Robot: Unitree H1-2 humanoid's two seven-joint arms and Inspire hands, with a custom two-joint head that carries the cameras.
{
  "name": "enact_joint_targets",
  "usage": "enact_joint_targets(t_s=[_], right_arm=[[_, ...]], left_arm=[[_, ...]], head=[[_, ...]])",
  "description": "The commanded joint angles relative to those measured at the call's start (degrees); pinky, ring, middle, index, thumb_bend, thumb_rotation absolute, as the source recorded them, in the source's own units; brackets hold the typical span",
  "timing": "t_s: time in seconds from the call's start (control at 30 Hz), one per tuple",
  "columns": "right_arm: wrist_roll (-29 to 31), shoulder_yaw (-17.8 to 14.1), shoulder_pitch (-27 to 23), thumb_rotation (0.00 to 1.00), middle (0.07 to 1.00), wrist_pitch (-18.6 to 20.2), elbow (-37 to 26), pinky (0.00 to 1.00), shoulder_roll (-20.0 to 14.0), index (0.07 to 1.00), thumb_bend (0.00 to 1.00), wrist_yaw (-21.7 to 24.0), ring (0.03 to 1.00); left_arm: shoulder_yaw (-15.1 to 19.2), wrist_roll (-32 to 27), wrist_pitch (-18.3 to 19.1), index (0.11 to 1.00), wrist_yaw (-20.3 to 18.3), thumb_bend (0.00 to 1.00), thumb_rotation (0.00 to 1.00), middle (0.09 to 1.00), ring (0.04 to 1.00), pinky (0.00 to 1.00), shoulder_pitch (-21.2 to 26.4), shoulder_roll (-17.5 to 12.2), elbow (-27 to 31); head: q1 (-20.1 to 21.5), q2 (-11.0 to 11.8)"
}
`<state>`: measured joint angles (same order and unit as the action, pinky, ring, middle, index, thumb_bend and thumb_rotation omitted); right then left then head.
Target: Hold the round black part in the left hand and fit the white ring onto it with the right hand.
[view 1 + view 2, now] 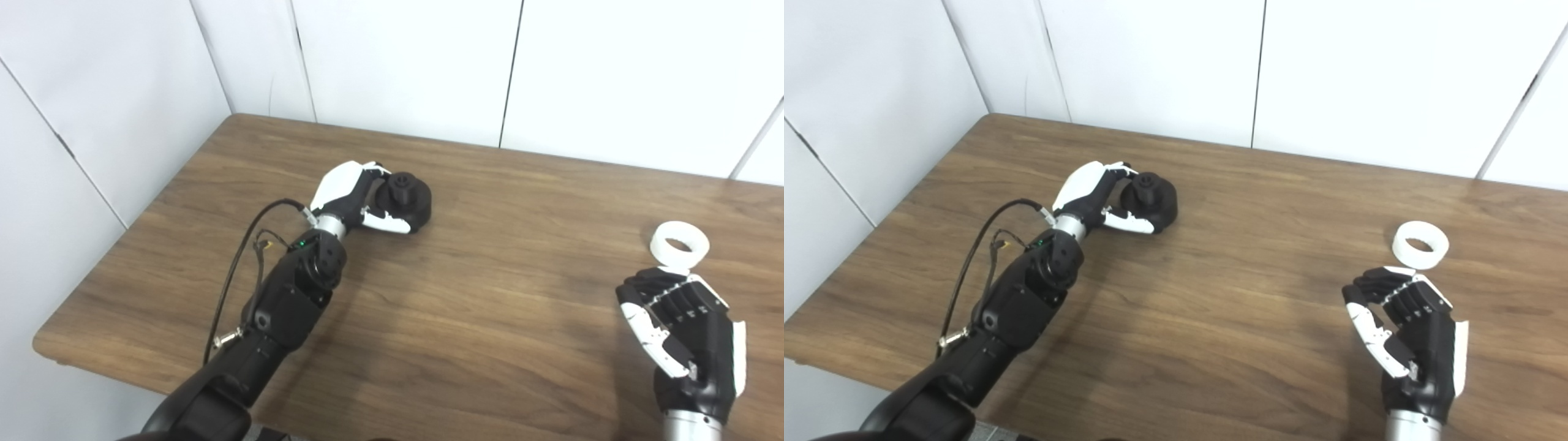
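Note:
The round black part [405,198] sits on the wooden table [478,294] left of centre, a small knob on its top. My left hand [352,199] wraps it from the left, fingers round its far side and thumb under its near side, so it is shut on the part. The white ring [678,245] lies flat on the table at the right. My right hand [680,324] hovers just short of the ring on its near side, fingers curled shut, holding nothing and not touching the ring.
White wall panels [404,61] stand close behind the table's far edge. The table's left edge [122,239] runs diagonally near my left arm. A black cable [236,269] loops off the left forearm. Bare wood lies between the two hands.

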<state>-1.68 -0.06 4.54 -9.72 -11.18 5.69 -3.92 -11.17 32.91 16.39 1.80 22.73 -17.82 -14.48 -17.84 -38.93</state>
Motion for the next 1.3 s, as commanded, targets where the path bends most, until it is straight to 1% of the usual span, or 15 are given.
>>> enact_joint_targets(t_s=[0.0, 0.23, 0.3, 0.43, 0.53, 0.73, 0.83, 0.9, 0.93, 1.07, 1.2, 1.27], right_arm=[[-0.06, 0.25, 1.88, 0.0, 0.488, -0.71, -2.16, 0.42, -0.14, 0.493, 0.52, 0.14, 0.49], [-0.67, 0.41, 1.75, 0.0, 0.486, -0.7, -2.19, 0.42, -0.07, 0.495, 0.52, 0.02, 0.493], [-0.77, 0.38, 1.73, 0.0, 0.486, -0.47, -2.25, 0.42, 0.09, 0.495, 0.52, -0.14, 0.493], [-0.53, 0.4, 1.71, 0.0, 0.488, -0.38, -2.19, 0.43, 0.16, 0.494, 0.52, -0.06, 0.496], [-0.38, 0.46, 1.81, 0.0, 0.487, -0.1, -2.37, 0.43, 0.29, 0.494, 0.52, -0.03, 0.496], [-1.86, 0.64, 1.8, 0.0, 0.49, -0.61, -2.34, 0.43, 0.56, 0.492, 0.52, -0.68, 0.496], [-2.54, 0.81, 1.86, 0.0, 0.493, -0.25, -2.49, 0.42, 0.82, 0.491, 0.52, -1.19, 0.497], [-2.52, 1.1, 1.84, 0.0, 0.493, -0.46, -2.42, 0.43, 0.82, 0.491, 0.52, -1.16, 0.503], [-2.48, 1.22, 1.81, 0.0, 0.492, -0.5, -2.41, 0.43, 0.85, 0.492, 0.52, -1.15, 0.502], [-3.83, 1.63, 1.76, 0.01, 0.492, -0.01, -2.66, 0.43, 1.19, 0.491, 0.52, -1.71, 0.503], [-5.14, 2.19, 1.79, 0.01, 0.494, 0.01, -2.78, 0.42, 1.72, 0.49, 0.52, -2.3, 0.504], [-5.6, 2.62, 1.74, 0.01, 0.494, 0.29, -3.02, 0.43, 2.08, 0.49, 0.52, -2.67, 0.507]], left_arm=[[-0.61, 0.07, -0.73, 0.641, -0.74, 0.83, 0.28, 0.925, 0.95, 0.85, -1.1, -0.4, 2.58], [-1.44, 0.17, -1.04, 0.646, -1.97, 0.82, 0.29, 0.928, 0.949, 0.85, -4.33, 0.05, 7.24], [-1.78, 0.0, -1.62, 0.648, -2.22, 0.82, 0.28, 0.929, 0.952, 0.86, -5.41, 0.26, 8.72], [-2.11, -0.12, -1.6, 0.645, -2.63, 0.83, 0.27, 0.929, 0.953, 0.84, -7.42, 1.25, 11.47], [-2.75, 0.21, -1.91, 0.642, -3.05, 0.83, 0.27, 0.929, 0.953, 0.82, -8.82, 1.75, 13.3], [-4.75, 1.08, -2.97, 0.633, -3.41, 0.84, 0.25, 0.922, 0.949, 0.81, -12.06, 2.7, 17.94], [-5.8, 1.46, -3.68, 0.629, -3.56, 0.85, 0.26, 0.916, 0.945, 0.81, -13.61, 3.19, 20.01], [-6.73, 2.1, -3.24, 0.629, -4.22, 0.86, 0.28, 0.915, 0.942, 0.82, -14.84, 3.61, 22.27], [-7.14, 2.36, -2.97, 0.633, -4.58, 0.86, 0.29, 0.917, 0.945, 0.84, -15.42, 3.79, 23.35], [-8.23, 2.68, -2.15, 0.641, -6.73, 0.86, 0.31, 0.924, 0.951, 0.86, -17.58, 4.4, 27.33], [-8.84, 2.19, -1.72, 0.645, -9.12, 0.86, 0.32, 0.928, 0.947, 0.84, -19.5, 4.93, 30.32], [-9.27, 1.97, -2.24, 0.646, -10.09, 0.86, 0.31, 0.928, 0.949, 0.83, -20.42, 4.94, 31.63]], head=[[-0.05, -0.05], [0.16, -0.11], [0.21, -0.18], [0.42, -0.24], [0.82, -0.47], [2.38, -0.97], [2.7, -1.04], [3.44, -1.19], [3.67, -1.3], [5.47, -1.89], [7.65, -2.63], [9.61, -3.27]])
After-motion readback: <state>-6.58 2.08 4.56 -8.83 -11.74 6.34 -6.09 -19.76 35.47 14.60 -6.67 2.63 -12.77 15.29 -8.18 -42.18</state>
